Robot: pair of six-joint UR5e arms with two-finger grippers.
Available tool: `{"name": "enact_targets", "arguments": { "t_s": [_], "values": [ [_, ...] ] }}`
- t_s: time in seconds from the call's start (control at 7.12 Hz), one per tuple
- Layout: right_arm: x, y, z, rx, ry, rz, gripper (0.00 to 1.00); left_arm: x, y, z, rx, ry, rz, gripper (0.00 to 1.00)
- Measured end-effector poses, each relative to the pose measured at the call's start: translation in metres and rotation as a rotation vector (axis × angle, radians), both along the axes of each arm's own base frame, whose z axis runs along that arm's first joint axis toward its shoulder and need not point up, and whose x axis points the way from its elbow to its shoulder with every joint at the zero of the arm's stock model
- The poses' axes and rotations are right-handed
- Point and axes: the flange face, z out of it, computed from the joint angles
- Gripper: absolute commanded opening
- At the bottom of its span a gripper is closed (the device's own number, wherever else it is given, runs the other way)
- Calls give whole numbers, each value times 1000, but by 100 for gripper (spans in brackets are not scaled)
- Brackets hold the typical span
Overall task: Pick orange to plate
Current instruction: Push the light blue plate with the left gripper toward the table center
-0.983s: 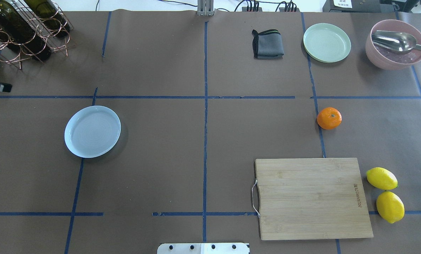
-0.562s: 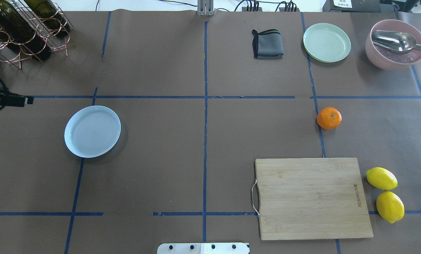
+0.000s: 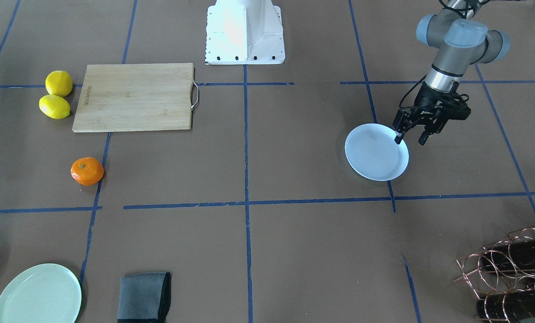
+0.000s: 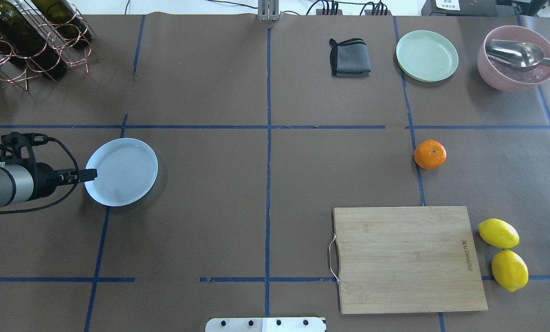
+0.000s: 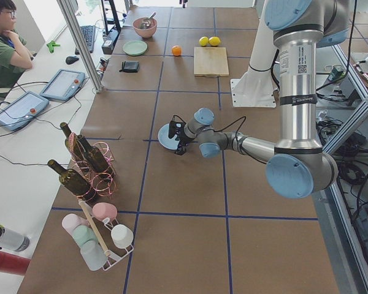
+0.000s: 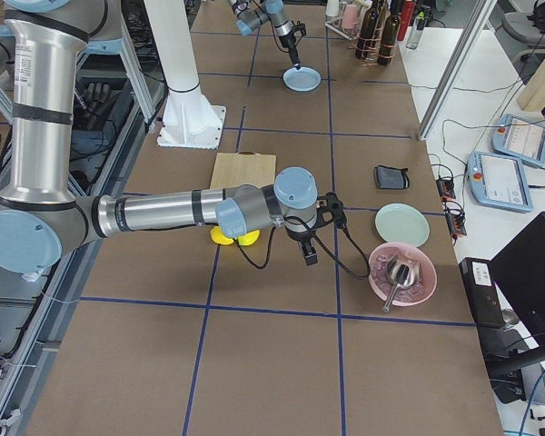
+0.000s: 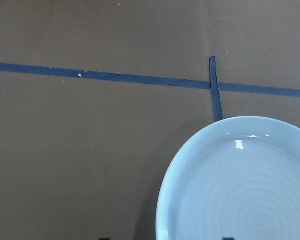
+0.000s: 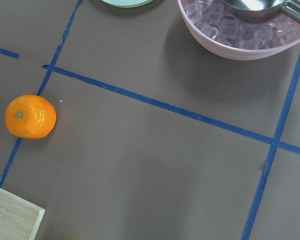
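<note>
Your front view showed the left gripper (image 3: 410,141) spread apart at the plate (image 3: 373,157) rim — the orange (image 3: 87,171) lay toward the table's (image 3: 294,251) opposite end; the right gripper's (image 6: 309,257) state was unreadable.

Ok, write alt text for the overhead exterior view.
The left gripper is at the left rim of the white plate, while the orange sits far across the brown table. A cutting board, two lemons, a green plate and a pink bowl lie on the right.
</note>
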Motion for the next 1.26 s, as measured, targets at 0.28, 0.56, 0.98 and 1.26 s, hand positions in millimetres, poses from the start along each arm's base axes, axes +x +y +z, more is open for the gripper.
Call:
{"name": "enact_targets", "arguments": {
  "t_s": [0.28, 0.56, 0.98, 1.26],
  "values": [
    [0, 0, 0, -1, 0, 0, 100, 4, 2, 2, -5, -4, -2, 0],
    [0, 0, 0, 0, 1, 0, 100, 4, 3, -3, 0, 3, 0, 0],
    [0, 0, 1, -1, 1, 0, 100, 23, -8, -66, 47, 81, 9, 0],
    [0, 0, 1, -2, 0, 1, 100, 94, -46, -165, 12, 118, -7, 0]
  ]
}}
